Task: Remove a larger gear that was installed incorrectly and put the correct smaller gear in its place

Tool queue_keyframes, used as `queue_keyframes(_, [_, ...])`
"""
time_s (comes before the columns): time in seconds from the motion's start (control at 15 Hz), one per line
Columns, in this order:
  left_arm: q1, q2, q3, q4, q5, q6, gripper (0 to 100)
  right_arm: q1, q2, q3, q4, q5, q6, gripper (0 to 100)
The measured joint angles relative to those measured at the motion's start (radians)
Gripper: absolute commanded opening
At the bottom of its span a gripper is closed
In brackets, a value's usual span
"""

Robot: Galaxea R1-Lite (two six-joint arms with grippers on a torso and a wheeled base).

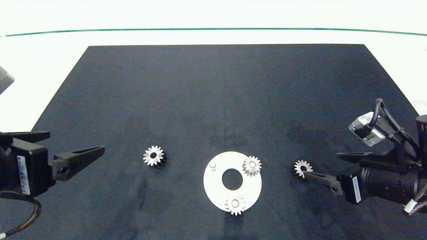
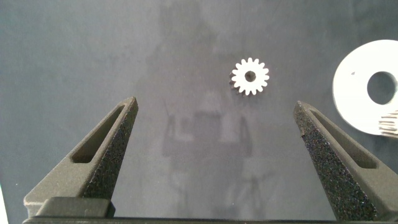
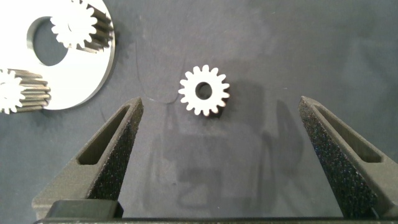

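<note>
The right gripper (image 3: 221, 155) stands wide open and empty just short of a loose gear (image 3: 204, 91) lying flat on the counter (image 1: 213, 100), with the white disc (image 1: 217, 190) and its two mounted gears beyond on one side. The left gripper (image 2: 214, 155) is equally wide, the other loose gear (image 2: 250, 76) lying ahead of it (from these views I cannot tell which is the larger gear and which the smaller). Either looks rigid, dense for its size and slick, so I would close the pads on opposite tooth tips across the full width, low against the counter.
</note>
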Motion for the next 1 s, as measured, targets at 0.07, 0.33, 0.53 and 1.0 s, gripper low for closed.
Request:
queue_keyframes(0.07, [0.0, -0.013, 0.001, 0.0, 0.0, 0.001, 100, 0.007, 0.017, 0.0, -0.008, -0.008, 0.0, 100])
queue_keyframes(0.33, [0.0, -0.056, 0.004, 0.0, 0.0, 0.003, 100, 0.015, 0.098, 0.002, -0.07, -0.031, -0.005, 100])
queue_keyframes(0.53, [-0.001, -0.071, 0.003, -0.001, 0.0, 0.004, 100, 0.043, 0.147, 0.002, -0.094, -0.06, -0.007, 100])
queue_keyframes(1.0, [-0.001, -0.085, -0.006, -0.002, 0.0, 0.003, 100, 0.079, 0.209, 0.001, -0.13, -0.107, -0.035, 100])
